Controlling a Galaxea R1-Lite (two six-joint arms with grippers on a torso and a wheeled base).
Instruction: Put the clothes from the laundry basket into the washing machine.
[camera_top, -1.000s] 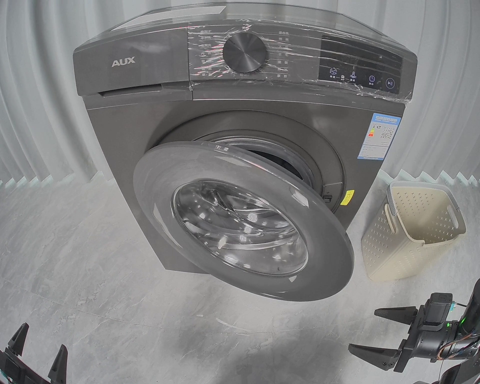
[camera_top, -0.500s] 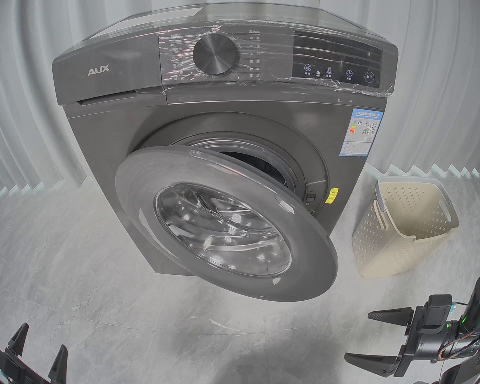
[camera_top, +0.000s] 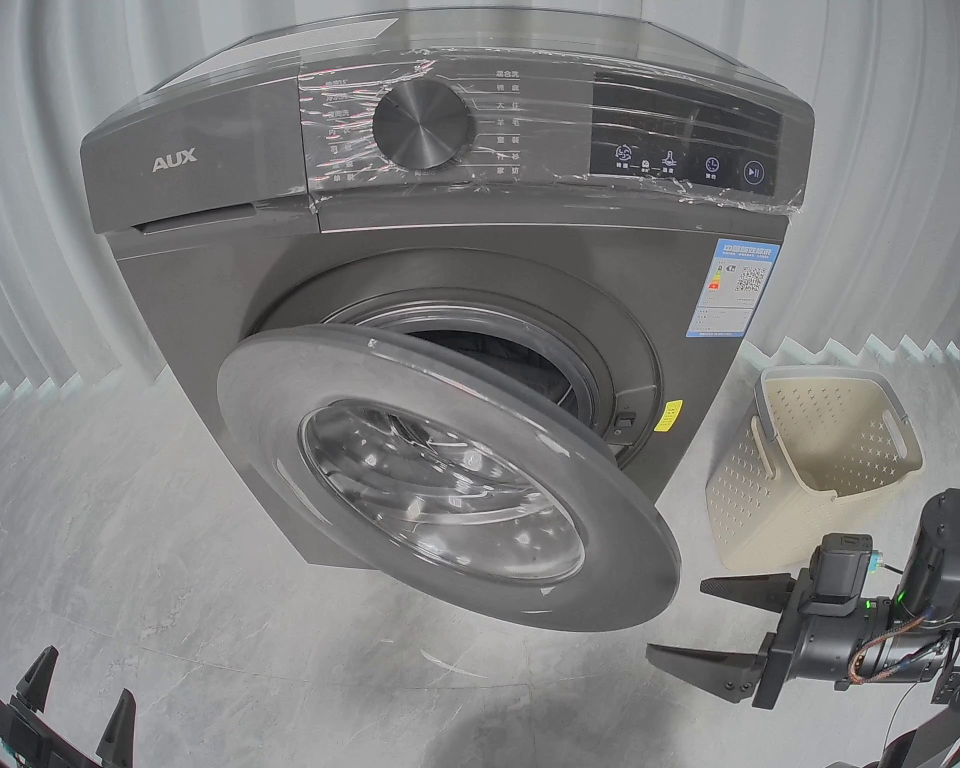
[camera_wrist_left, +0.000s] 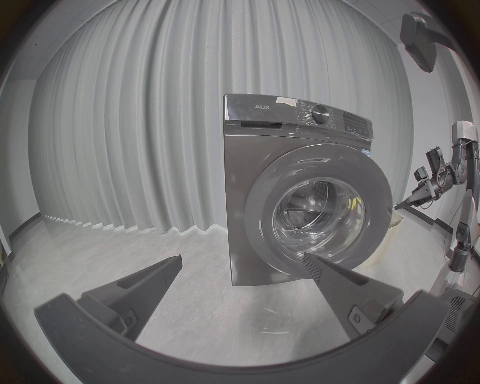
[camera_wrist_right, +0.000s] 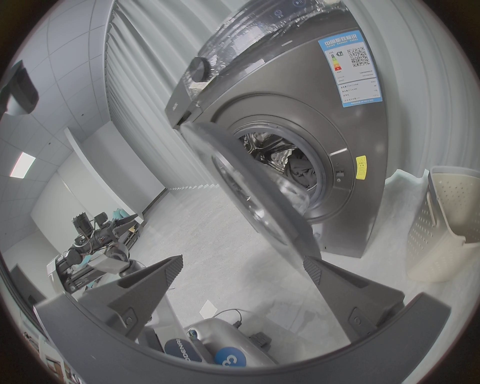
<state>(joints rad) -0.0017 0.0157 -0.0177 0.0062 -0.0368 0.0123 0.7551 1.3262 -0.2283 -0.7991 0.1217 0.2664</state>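
The grey washing machine (camera_top: 440, 250) stands ahead with its round door (camera_top: 450, 480) swung partly out toward me. Through the gap, dark clothes (camera_wrist_right: 300, 170) lie in the drum. The cream perforated laundry basket (camera_top: 815, 460) stands on the floor right of the machine, and the part of its inside that shows is bare. My right gripper (camera_top: 678, 620) is open and holds nothing, just below and right of the door's lower rim, in front of the basket. Low at the near left, my left gripper (camera_top: 85, 678) is open with nothing in it, far from the machine.
Pale curtains (camera_top: 880, 200) hang behind the machine. Grey marble floor (camera_top: 200, 600) spreads to the left and front. The open door (camera_wrist_right: 250, 195) juts out between my right gripper (camera_wrist_right: 242, 265) and the drum. Robot gear and cables (camera_wrist_right: 220, 345) lie low behind.
The head camera has shifted, so the whole scene sits differently. My right gripper has risen and come closer to the door's lower rim. The left gripper has moved a little at the same height.
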